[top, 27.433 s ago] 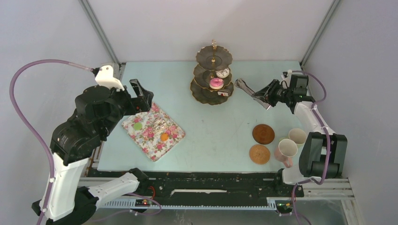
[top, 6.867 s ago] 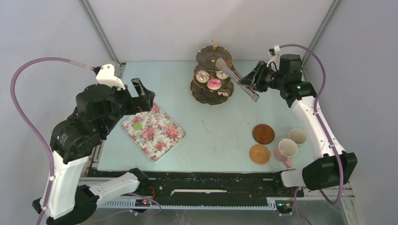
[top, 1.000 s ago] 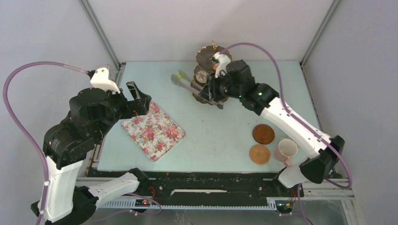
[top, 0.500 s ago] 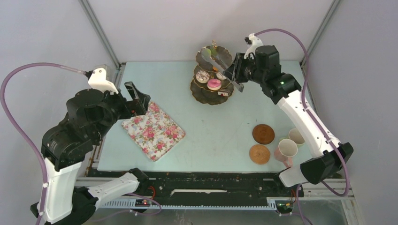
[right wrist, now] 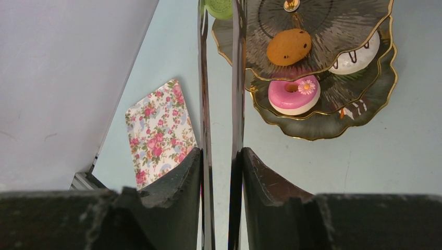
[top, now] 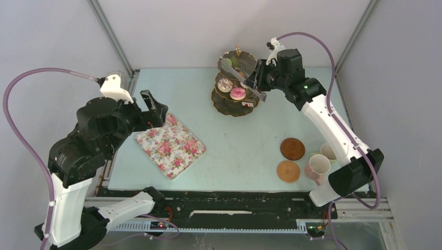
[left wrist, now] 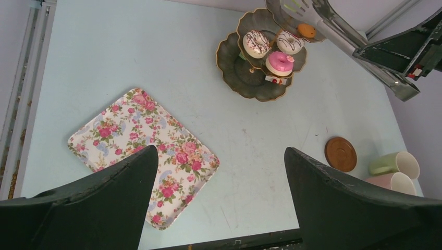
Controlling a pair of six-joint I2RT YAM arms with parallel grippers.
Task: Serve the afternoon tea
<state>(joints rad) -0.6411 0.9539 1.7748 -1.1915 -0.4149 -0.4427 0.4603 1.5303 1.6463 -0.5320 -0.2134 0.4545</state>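
Right wrist, right fingers [right wrist: 172, 192] clamping tongs [right wrist: 238, 78], green cake [right wrist: 219, 7] at tong tips, left fingers [left wrist: 104, 208] splayed empty.

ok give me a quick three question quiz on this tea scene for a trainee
1. True or false: toy cakes lie on the floral cloth.
2. Pick one: what do the tongs held in the right claw pinch at their tips? A) green piece B) a pink doughnut C) a brown coaster
3. Fill the gap: the orange piece sits on the ___ tier of the stand.

Key: 1 false, the cloth is bare. 2 A. 3 top.
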